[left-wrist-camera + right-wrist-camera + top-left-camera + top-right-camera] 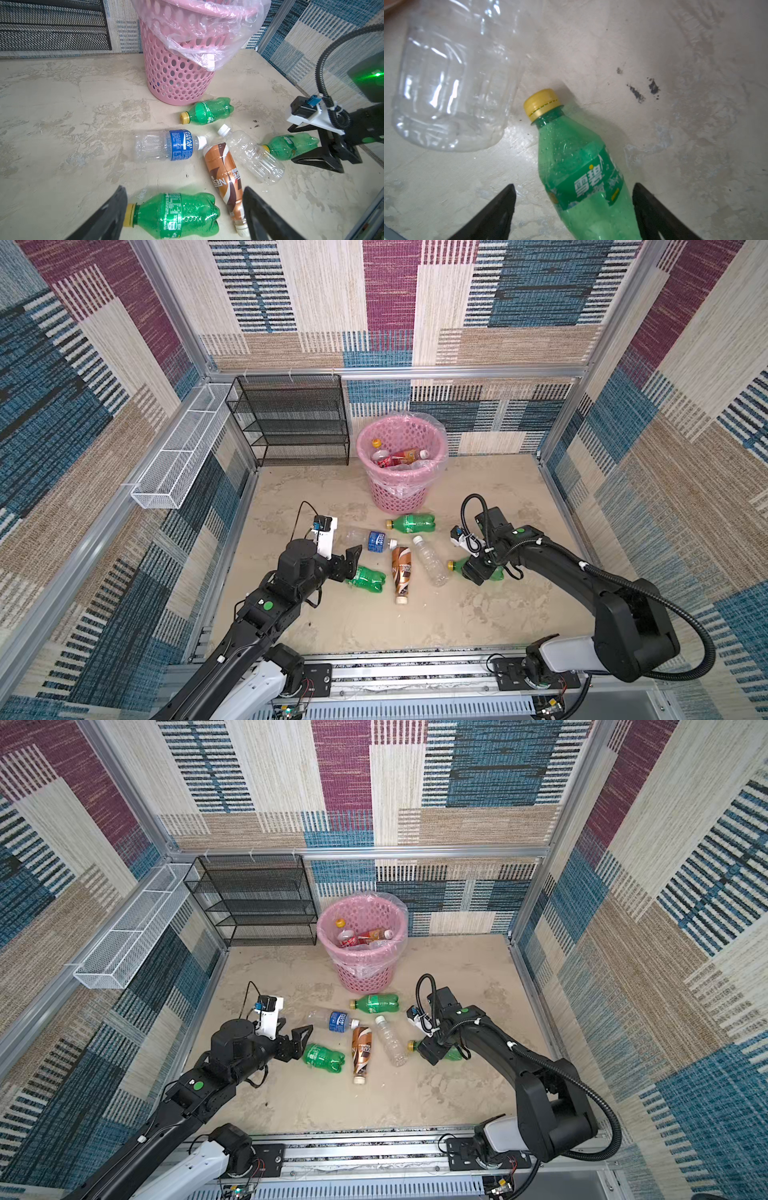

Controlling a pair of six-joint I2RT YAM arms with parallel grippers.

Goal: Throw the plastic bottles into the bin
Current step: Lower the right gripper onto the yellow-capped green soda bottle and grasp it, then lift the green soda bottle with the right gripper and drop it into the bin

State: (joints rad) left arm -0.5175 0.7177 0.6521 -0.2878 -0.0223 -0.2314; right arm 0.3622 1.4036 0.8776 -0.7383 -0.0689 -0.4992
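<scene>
6 bottles lie flat on the beige floor in front of the pink bin. The bin stands upright near the back wall, with several more bottles inside its clear liner.

The left gripper hangs open over the near green bottle — its 2 fingers straddle it, with the yellow cap beside one finger and the base toward the brown bottle. This bottle's long axis runs left-right in both top views.

The right gripper is open too, with a finger on either side of the right green bottle, whose yellow cap points at the clear bottle. That clear bottle lies diagonally, white cap toward the bin.

The brown bottle runs front to back, cap toward the robot. The blue-labelled bottle lies left-right with its cap to the right, close to the brown one's base — whether they touch is unclear. The far green bottle lies left-right just in front of the bin, cap to the left.
</scene>
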